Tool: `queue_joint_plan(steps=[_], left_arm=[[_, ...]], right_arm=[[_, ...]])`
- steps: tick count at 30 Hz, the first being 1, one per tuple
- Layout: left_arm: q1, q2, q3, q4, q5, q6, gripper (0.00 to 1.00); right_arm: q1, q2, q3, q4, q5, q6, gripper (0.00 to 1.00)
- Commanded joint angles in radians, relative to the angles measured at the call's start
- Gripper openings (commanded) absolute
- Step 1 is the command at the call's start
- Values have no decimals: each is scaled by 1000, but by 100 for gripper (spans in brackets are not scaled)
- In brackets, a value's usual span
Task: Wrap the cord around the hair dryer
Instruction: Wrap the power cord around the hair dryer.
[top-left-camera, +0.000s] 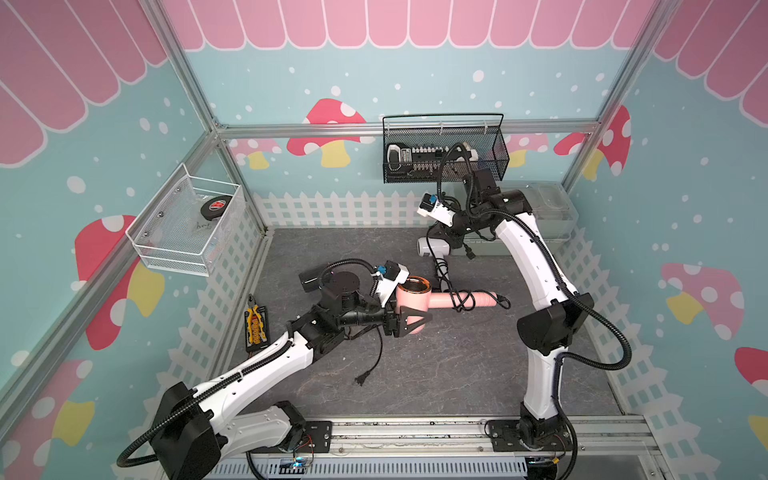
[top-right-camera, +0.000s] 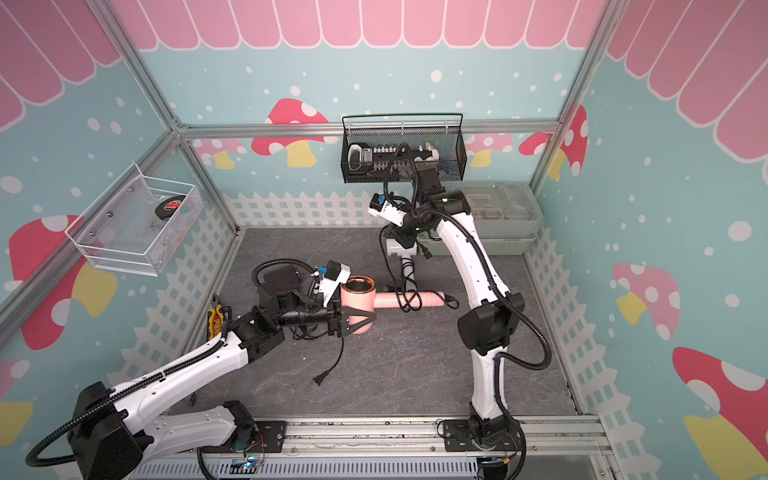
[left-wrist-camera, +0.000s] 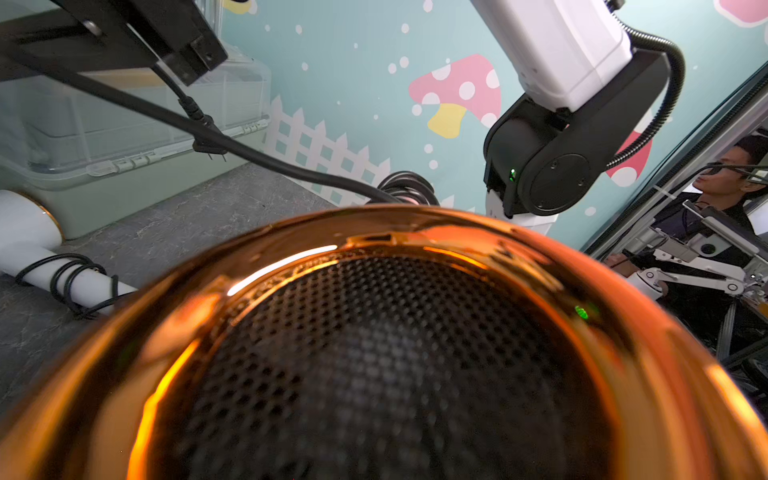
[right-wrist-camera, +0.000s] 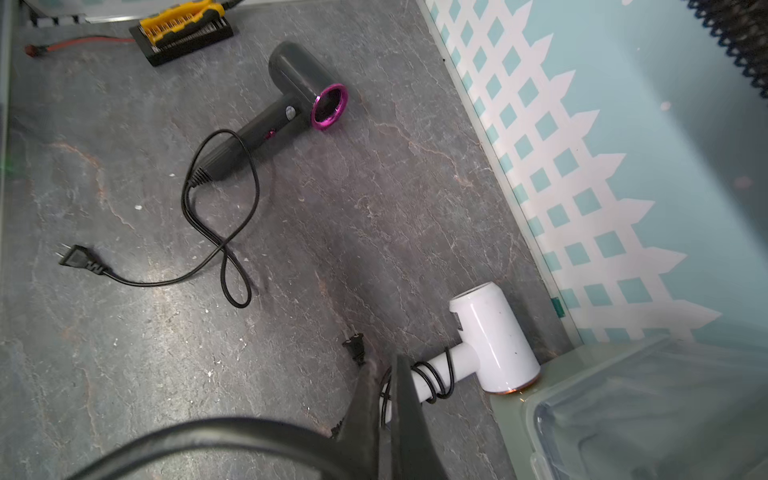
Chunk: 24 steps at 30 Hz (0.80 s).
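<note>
One pink hair dryer (top-left-camera: 405, 300) is held by its round head in the left gripper (top-left-camera: 419, 320), which is clamped on it; its handle (top-left-camera: 444, 300) is pointed away from that gripper. A few loops of the cord (top-left-camera: 459, 301) are wound around the handle. The rest of the cord is led up to the right gripper (right-wrist-camera: 384, 361), which is pinched tight on it close to the plug (right-wrist-camera: 354, 349). A white dryer (right-wrist-camera: 494, 332) is laid just under that gripper.

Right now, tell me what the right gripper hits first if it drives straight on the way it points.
Probably the white hair dryer, its cord-wrapped handle just past the shut right gripper; depth is unclear.
</note>
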<state>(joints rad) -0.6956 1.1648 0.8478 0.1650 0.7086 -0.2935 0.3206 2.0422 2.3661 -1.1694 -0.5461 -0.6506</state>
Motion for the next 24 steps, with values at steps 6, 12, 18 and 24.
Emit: queue_joint_plan(steps=[6,12,18,24], left_arm=[[41,-77,-50,253,146,-103,0],[96,-82,-62,381,181,-200,0],[122,-68,-62,435,178,-229,0],[150,-54,-75,510,161,-271,0]], right_arm=[[-131,-2,-110,26,-277,-35,0],[-179,-5,-230,50,-417,-35,0],[-186,-56,-403,181,-450,61,0],[-207,-209,-702,473,-473,235,0]])
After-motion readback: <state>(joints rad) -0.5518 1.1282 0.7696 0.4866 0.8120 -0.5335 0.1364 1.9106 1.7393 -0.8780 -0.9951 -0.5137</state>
